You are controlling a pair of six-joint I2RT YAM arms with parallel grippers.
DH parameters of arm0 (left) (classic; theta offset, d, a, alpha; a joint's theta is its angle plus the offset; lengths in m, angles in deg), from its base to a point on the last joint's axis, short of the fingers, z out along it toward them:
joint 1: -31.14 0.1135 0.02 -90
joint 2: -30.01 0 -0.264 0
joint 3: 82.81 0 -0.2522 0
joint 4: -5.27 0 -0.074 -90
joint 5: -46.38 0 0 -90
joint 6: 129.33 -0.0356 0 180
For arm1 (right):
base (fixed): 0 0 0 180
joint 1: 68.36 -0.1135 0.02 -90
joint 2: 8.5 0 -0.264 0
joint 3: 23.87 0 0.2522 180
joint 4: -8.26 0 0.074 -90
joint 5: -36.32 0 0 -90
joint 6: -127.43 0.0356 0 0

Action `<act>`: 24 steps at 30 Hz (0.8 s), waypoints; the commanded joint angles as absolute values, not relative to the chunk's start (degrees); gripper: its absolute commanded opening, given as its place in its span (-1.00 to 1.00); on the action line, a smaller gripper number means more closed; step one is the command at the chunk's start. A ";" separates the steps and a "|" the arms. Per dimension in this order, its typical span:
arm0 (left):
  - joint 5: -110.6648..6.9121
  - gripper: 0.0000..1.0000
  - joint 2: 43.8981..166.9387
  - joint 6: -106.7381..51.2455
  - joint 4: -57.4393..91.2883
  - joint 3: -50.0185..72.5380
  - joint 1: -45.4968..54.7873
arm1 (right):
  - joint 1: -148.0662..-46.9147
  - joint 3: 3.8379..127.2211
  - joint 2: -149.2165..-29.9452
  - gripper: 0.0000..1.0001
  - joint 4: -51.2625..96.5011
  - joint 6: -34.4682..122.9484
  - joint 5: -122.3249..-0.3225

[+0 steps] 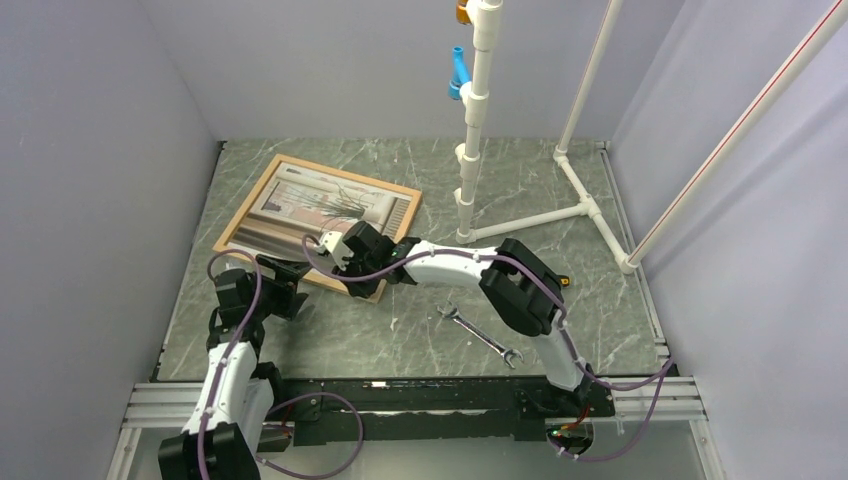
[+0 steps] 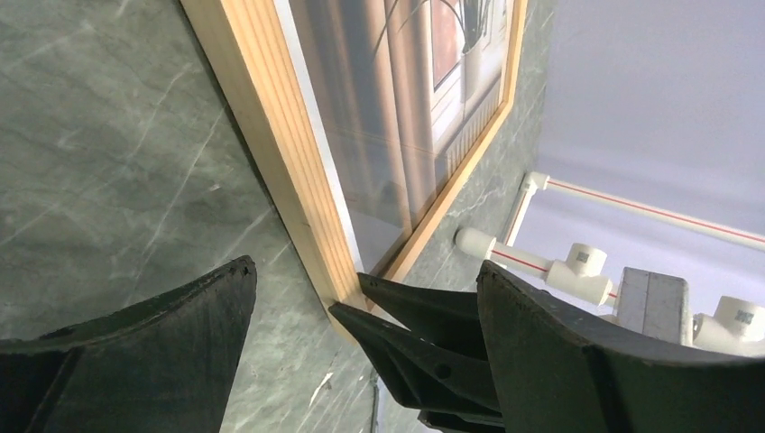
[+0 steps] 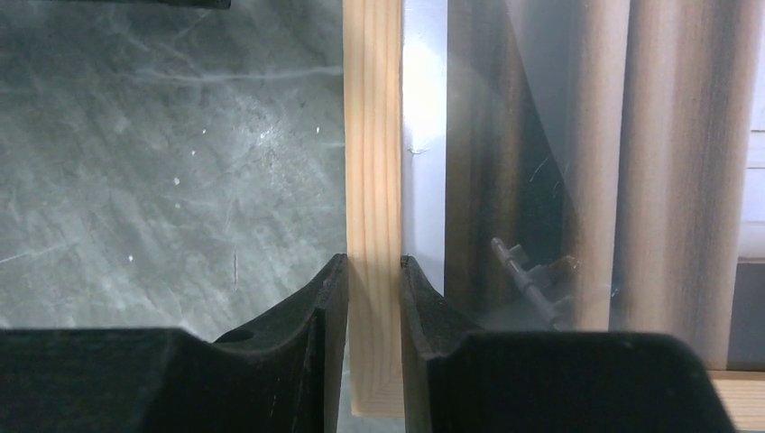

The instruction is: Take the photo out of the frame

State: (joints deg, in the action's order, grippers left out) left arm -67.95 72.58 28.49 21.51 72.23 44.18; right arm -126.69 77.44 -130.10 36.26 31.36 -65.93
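The frame (image 1: 350,174) of light wood strips lies on the green marble table at the back left, with the photo (image 1: 315,205) of curtains and a spiky plant inside it. My right gripper (image 1: 366,278) is at the frame's near right corner. In the right wrist view, the right gripper (image 3: 373,266) is shut on the wooden side strip of the frame (image 3: 373,135), beside the photo (image 3: 559,162). My left gripper (image 1: 290,283) sits just left of that corner. It (image 2: 365,266) stands open, the frame (image 2: 289,153) corner and the right gripper's black fingers (image 2: 415,334) between its jaws.
A silver wrench (image 1: 481,335) lies on the table in front of the right arm. A white pipe stand (image 1: 478,120) with a blue fitting (image 1: 458,75) rises at the back, its feet spreading right. Grey walls close in on three sides.
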 commanded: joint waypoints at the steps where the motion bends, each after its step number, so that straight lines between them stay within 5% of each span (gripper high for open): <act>1: -70.65 0.89 71.19 26.11 23.59 71.13 44.27 | -127.98 75.73 -122.98 -1.00 30.64 32.70 -62.44; 16: -76.66 0.83 84.47 22.97 3.26 72.99 44.36 | -129.02 73.63 -120.29 -1.00 28.95 32.42 -62.34; 24: -77.28 0.58 94.50 22.78 -6.93 73.99 44.57 | -129.00 72.66 -119.17 -1.00 28.63 32.07 -62.85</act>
